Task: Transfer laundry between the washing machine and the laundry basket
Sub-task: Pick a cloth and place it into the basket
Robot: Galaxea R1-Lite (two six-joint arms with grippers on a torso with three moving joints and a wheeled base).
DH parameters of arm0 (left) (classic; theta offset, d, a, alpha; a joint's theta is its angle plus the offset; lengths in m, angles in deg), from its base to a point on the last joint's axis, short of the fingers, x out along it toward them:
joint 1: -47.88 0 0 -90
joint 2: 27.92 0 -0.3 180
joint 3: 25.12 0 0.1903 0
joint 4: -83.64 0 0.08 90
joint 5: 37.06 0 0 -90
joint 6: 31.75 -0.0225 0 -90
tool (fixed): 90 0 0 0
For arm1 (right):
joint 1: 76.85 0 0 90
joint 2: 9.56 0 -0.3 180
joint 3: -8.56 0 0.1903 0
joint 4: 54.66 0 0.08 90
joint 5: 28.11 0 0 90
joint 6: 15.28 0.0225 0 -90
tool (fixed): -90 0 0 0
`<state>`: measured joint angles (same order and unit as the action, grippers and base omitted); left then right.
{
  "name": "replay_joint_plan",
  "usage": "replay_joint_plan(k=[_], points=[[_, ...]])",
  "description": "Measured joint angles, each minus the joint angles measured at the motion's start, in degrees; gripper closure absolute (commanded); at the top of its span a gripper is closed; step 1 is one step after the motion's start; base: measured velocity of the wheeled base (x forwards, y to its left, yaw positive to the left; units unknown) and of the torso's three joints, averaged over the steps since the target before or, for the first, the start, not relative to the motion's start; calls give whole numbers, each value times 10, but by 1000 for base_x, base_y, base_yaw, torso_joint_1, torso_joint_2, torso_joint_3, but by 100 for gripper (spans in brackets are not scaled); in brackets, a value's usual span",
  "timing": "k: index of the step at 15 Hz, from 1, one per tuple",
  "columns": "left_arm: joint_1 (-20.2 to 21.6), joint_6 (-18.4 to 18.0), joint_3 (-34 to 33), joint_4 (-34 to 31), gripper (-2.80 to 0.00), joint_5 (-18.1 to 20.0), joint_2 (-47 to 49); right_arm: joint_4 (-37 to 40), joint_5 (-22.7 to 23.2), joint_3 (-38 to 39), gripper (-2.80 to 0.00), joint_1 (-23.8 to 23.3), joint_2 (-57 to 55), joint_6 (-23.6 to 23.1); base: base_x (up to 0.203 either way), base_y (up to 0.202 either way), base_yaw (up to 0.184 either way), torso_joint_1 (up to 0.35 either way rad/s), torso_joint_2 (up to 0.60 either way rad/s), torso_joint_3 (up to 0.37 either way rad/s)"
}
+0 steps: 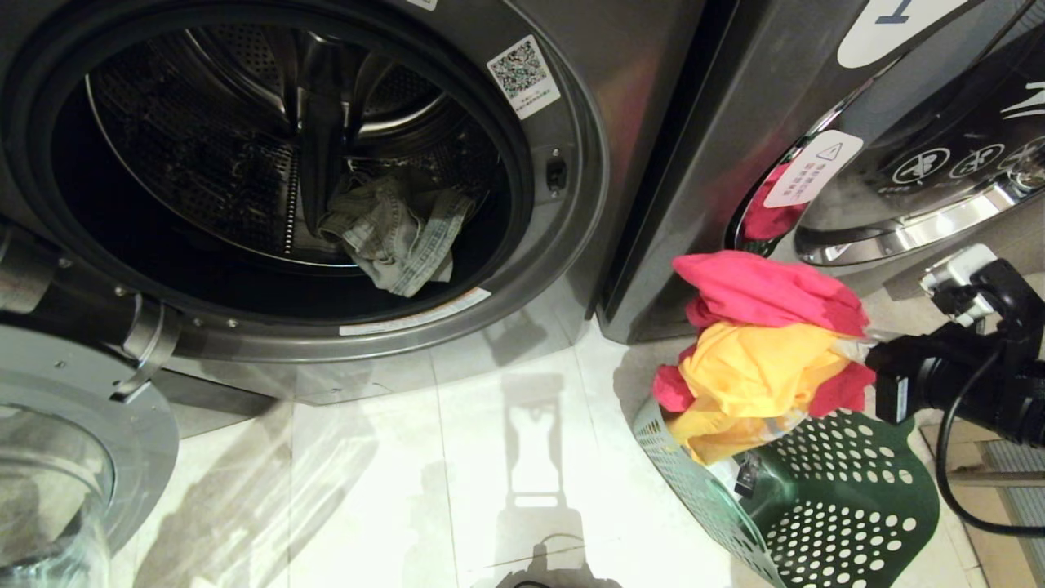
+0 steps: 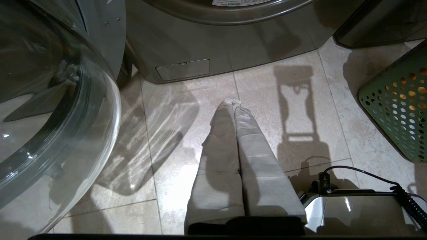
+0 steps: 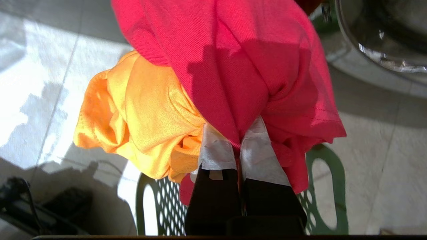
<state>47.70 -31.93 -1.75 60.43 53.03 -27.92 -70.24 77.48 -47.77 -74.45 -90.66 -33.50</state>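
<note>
The washing machine (image 1: 571, 245) stands open, with a pale denim garment (image 1: 400, 233) lying in its drum. My right gripper (image 3: 238, 140) is shut on a red garment (image 3: 240, 60), pinched between its white-wrapped fingertips. A yellow garment (image 3: 143, 116) hangs bunched against the red one. Both garments (image 1: 759, 343) hang just above the rim of the green laundry basket (image 1: 824, 498), to the right of the machine. My left gripper (image 2: 233, 103) is shut and holds nothing; it hangs over the floor tiles in front of the machine (image 2: 200, 40).
The open glass door (image 1: 49, 457) juts out at the lower left, close to my left gripper. A neighbouring machine (image 1: 922, 188) with a shut chrome-rimmed door stands right behind the basket. Pale floor tiles (image 1: 506, 457) lie between door and basket.
</note>
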Motion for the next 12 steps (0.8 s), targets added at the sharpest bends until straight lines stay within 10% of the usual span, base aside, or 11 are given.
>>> replay_joint_plan(k=[12], points=[[0, 0, 0, 0, 0, 0, 0, 17, -97, -156, 0, 205, -36, 169, 0, 0, 0, 0, 0, 0]])
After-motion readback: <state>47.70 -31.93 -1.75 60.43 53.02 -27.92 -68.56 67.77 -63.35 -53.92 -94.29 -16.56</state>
